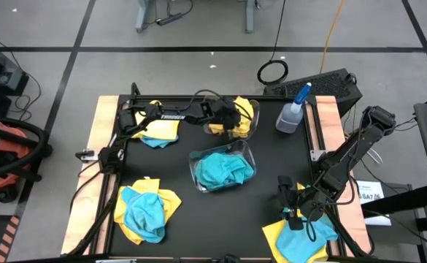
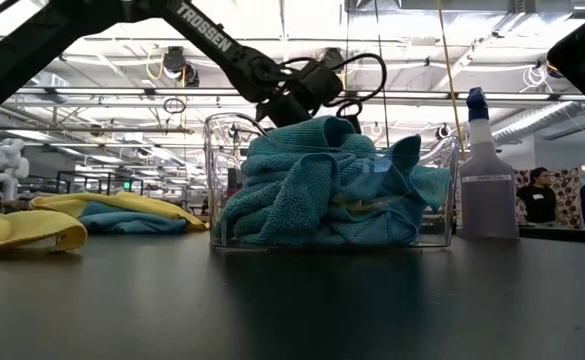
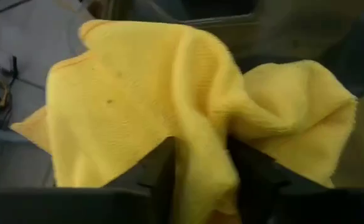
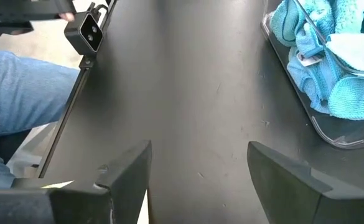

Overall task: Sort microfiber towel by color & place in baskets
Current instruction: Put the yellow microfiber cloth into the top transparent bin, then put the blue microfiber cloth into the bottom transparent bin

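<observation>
Your left gripper [image 3: 200, 180] was opening to let go of a yellow towel [image 3: 169, 93] over the far basket [image 1: 244, 126], which held yellow cloth. Just in front stood the near basket [image 1: 198, 172], heaped with turquoise towels [image 1: 224, 169]. A spray bottle [image 1: 292, 113] stood to the right of the far basket, apart from it. Your right gripper [image 4: 197, 168] hung released over bare mat, above a yellow-and-turquoise pile [image 1: 301, 237]. Two more mixed piles [image 1: 146, 208] [image 1: 160, 130] lay on the left.
</observation>
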`<action>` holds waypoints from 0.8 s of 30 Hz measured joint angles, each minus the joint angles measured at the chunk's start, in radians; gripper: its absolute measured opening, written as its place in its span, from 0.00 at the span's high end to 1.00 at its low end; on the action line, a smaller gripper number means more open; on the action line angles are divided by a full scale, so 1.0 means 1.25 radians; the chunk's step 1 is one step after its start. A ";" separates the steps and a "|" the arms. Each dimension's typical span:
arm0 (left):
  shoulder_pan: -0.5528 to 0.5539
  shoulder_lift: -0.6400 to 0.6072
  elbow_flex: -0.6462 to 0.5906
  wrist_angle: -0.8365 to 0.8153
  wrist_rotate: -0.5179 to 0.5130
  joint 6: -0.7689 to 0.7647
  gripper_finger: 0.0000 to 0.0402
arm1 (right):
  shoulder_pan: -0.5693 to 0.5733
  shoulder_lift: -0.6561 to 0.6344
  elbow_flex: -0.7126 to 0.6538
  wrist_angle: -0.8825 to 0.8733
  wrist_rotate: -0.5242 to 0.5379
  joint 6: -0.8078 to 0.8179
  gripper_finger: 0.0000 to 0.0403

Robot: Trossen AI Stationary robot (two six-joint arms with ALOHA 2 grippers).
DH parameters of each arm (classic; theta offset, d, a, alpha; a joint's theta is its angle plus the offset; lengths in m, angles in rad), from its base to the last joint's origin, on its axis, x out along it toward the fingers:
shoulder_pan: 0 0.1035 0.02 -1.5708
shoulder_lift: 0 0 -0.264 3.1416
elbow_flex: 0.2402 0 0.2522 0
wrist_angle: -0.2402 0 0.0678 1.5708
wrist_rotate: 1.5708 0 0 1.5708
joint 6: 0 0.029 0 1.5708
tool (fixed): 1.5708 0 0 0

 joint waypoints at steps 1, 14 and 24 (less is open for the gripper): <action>0.000 0.000 0.010 -0.011 -0.007 -0.010 0.60 | 0.000 0.000 0.000 0.000 0.000 0.000 0.37; -0.036 0.000 0.242 -0.350 -0.009 -0.014 0.43 | 0.018 0.000 0.000 -0.002 -0.004 0.020 0.37; -0.097 0.000 0.398 -0.562 -0.031 -0.016 0.43 | 0.030 -0.022 0.000 -0.004 -0.074 0.043 0.37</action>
